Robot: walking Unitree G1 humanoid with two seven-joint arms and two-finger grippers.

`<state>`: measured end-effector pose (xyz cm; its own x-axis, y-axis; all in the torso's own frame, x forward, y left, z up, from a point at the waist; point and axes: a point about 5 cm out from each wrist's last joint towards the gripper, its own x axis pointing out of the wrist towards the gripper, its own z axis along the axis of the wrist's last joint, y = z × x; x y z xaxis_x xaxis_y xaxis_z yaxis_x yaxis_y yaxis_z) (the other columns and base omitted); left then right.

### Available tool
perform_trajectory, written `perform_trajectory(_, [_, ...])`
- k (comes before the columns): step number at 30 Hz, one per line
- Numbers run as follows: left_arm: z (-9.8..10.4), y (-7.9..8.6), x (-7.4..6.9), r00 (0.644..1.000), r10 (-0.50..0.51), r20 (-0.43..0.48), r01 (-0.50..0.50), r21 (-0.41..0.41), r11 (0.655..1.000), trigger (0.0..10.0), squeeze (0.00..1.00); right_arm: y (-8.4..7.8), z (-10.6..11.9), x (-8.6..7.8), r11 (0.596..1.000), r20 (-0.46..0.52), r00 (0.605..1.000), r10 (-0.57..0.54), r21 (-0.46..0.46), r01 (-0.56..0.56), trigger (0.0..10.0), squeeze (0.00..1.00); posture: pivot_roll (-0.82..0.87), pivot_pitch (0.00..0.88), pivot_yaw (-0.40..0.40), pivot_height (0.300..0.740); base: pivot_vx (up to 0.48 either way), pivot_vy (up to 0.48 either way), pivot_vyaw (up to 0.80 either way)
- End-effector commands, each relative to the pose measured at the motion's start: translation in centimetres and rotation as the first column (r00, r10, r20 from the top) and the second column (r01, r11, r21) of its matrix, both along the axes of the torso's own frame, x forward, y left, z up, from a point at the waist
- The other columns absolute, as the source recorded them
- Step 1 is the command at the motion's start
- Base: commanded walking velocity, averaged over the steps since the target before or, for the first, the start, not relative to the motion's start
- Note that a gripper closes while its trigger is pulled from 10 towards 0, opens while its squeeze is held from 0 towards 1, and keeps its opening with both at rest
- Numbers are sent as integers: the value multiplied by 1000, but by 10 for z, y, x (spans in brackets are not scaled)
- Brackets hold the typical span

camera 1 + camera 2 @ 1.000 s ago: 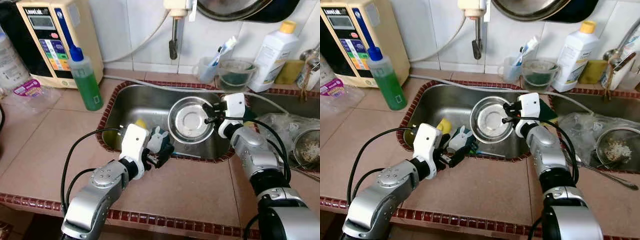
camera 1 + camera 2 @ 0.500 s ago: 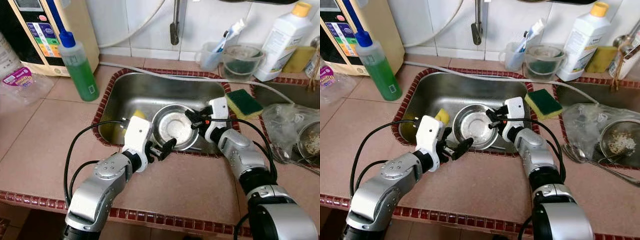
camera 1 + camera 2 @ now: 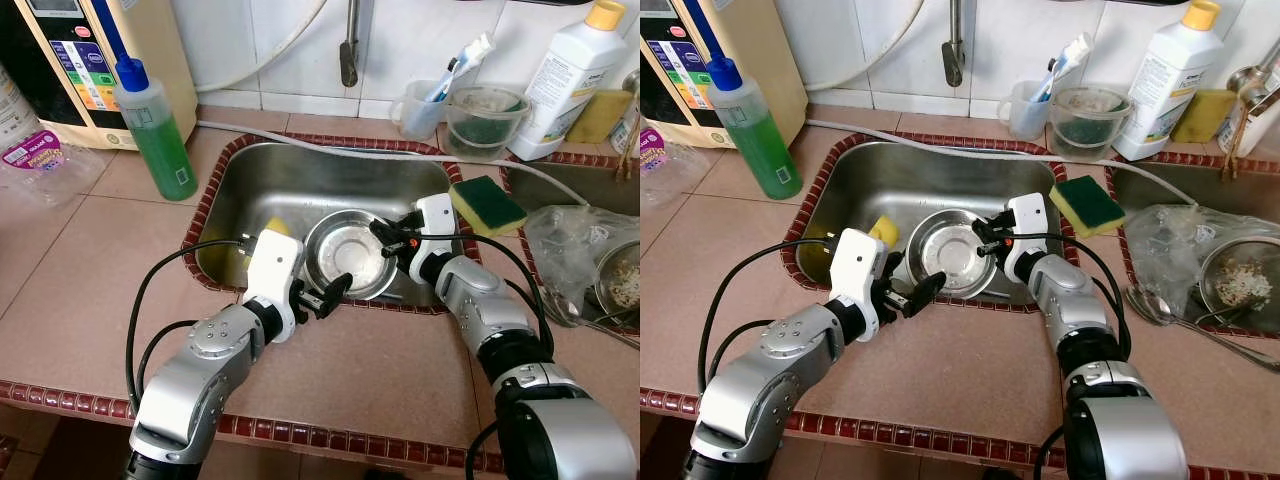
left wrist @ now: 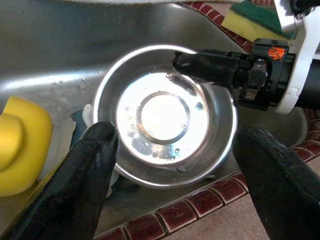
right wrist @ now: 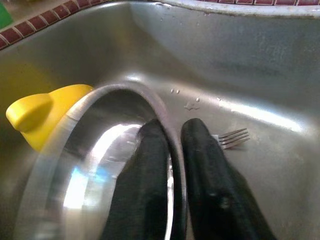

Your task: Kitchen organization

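A round steel bowl (image 3: 345,257) lies in the sink (image 3: 300,175), near its front wall. My right gripper (image 3: 385,233) reaches in from the right and is shut on the bowl's rim (image 5: 167,125), one finger inside and one outside. My left gripper (image 3: 327,296) hovers open over the sink's front edge, its two fingers (image 4: 95,155) spread less wide than the bowl (image 4: 162,112) and holding nothing. Beside the bowl sits a yellow object (image 4: 22,142), and a white-and-teal item peeks out from under the bowl's left side. A fork (image 5: 232,137) rests on the sink floor.
A green soap bottle (image 3: 155,130) and a water machine (image 3: 90,60) stand at the back left. Near the sink's right rim are a green-yellow sponge (image 3: 487,203), a toothbrush cup (image 3: 425,100), a glass bowl (image 3: 485,115) and a white bottle (image 3: 570,75). A plastic bag (image 3: 585,250) lies further right.
The camera has tilted down. Over the second, my right gripper brought the bowl lower and slightly left in the sink. The white item seen at my left fingers is now mostly under the bowl.
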<state>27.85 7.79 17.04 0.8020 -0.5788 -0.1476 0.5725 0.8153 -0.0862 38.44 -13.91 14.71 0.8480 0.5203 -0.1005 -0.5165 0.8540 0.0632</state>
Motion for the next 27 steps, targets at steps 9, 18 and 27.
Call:
perform_trajectory(9, [3,3,-1,1000,29,2,-29,-9,1000,10000,0,0,12,5,996,46,998,40,-77,-36,10000,1000,-36,203,-6,740,0,0,0])
perform_trajectory(18, [6,4,5,998,47,31,-46,-15,999,10000,0,3,42,12,1000,189,982,-4,1,3,10000,1000,-30,169,-12,740,0,0,0])
perform_trajectory(27, [12,19,22,984,159,86,-155,-50,987,10000,0,1,73,12,993,368,923,-111,88,84,10000,1000,-37,87,-8,740,0,0,0])
